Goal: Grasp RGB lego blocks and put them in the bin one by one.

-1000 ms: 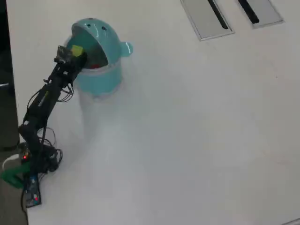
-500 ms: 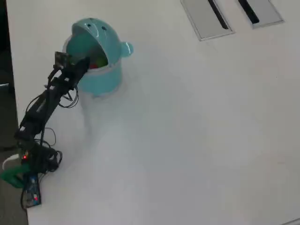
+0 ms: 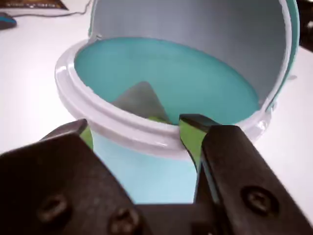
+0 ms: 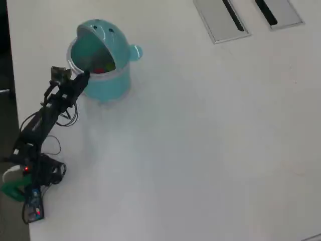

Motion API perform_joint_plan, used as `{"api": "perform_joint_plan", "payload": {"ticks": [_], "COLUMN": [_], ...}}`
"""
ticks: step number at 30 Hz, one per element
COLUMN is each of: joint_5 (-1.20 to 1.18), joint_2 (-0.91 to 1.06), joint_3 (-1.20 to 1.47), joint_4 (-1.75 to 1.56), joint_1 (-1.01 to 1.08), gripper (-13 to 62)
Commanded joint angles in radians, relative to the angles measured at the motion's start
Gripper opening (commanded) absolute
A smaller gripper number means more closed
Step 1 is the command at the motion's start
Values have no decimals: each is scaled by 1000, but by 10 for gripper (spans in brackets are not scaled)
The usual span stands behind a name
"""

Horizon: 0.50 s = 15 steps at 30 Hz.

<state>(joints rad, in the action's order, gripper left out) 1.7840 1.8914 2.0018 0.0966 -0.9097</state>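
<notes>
The teal bin (image 4: 108, 85) stands at the table's upper left in the overhead view, its domed lid (image 4: 100, 30) swung open. Inside it I see a red lego block (image 4: 99, 71) and a yellow-green one (image 4: 108, 65). My gripper (image 4: 82, 77) hovers just outside the bin's left rim, open and empty. In the wrist view the bin's white rim (image 3: 98, 110) fills the space right ahead, and the gripper (image 3: 132, 128) stands open with its green-lined fingers (image 3: 191, 137) on either side of the bin wall. A sliver of yellow-green block (image 3: 156, 119) peeks over the rim.
Two grey floor-box plates (image 4: 220, 20) (image 4: 278, 12) with black slots lie at the top right of the white table. The arm's base and cables (image 4: 32, 173) sit at the left edge, beside a dark drop-off (image 4: 5, 100).
A second ago the gripper held the yellow-green block over the bin's opening. The block now lies inside, and the empty gripper has drawn back left and down, outside the rim.
</notes>
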Motion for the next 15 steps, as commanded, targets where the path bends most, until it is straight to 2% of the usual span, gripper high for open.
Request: {"api": "perform_joint_plan", "payload": {"ticks": [1,15], "joint_5": [3,-49], "joint_2": [63,267], "joint_3": [-8,238], "joint_4": [-41,-66], "joint_1": [-9,-12], "gripper": [320,321]}}
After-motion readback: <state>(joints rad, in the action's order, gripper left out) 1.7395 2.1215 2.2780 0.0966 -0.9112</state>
